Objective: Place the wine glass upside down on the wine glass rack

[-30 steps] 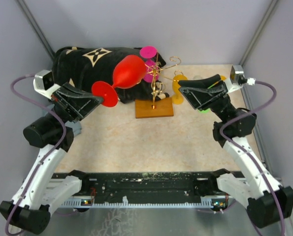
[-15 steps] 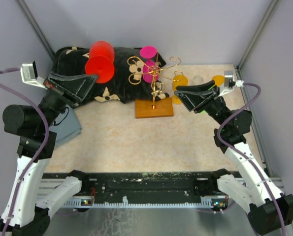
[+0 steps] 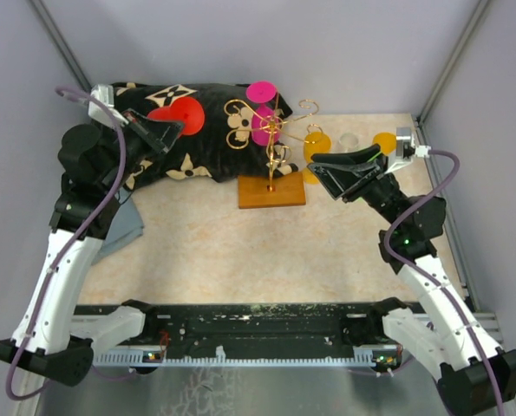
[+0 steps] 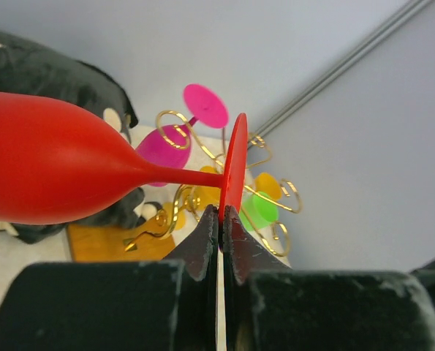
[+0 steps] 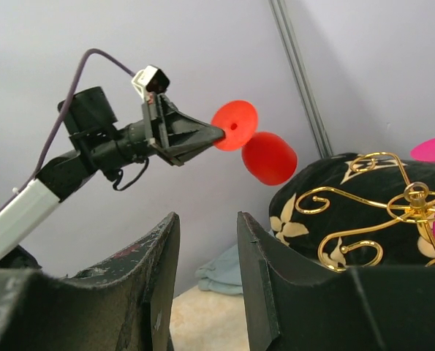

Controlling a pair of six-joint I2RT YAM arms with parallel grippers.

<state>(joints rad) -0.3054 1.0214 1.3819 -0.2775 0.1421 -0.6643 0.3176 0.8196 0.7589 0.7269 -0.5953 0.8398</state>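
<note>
No words, letters or numbers can be read anywhere. The only signs are cream flower and four-pointed star emblems (image 3: pixel 171 94), printed across the black plush cushion (image 3: pixel 214 163).

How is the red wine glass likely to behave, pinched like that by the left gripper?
Probably stiff and light: the red wine glass looks like opaque plastic. The left gripper pinches only the thin edge of its foot, bowl sticking out sideways, so it may swivel or slip.

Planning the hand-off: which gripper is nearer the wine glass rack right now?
Right. The right gripper hovers open just right of the wine glass rack; the left gripper is farther off to its left, shut on the foot of the red wine glass.
</note>
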